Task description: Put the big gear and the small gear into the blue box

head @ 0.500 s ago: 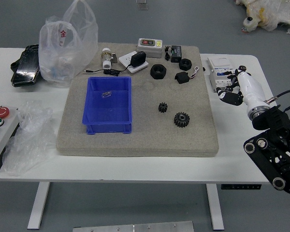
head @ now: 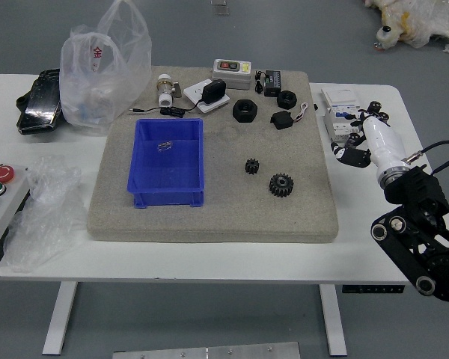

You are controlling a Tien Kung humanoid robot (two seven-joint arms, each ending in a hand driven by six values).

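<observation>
My right hand (head: 352, 138) is over the table's right side, off the board's right edge and beside a white box. Its fingers look spread and hold nothing. The big gear (head: 281, 185), black and toothed, lies flat on the grey board, below and left of that hand. Up and to the left of it is the small gear (head: 252, 166), also black; the two do not touch. The blue box (head: 167, 197) stands upright on the board's left half, with a small metallic item on its floor. My left arm is out of view.
Black rings (head: 245, 111), adapters, a cable and a grey device (head: 232, 74) line the board's far edge. The white box (head: 343, 112) stands right of the board (head: 232, 224). Plastic bags (head: 108, 67) and a button panel (head: 1, 202) occupy the table's left.
My right hand and forearm have shifted slightly left and toward the table's near side. The gears and the blue box stay where they were.
</observation>
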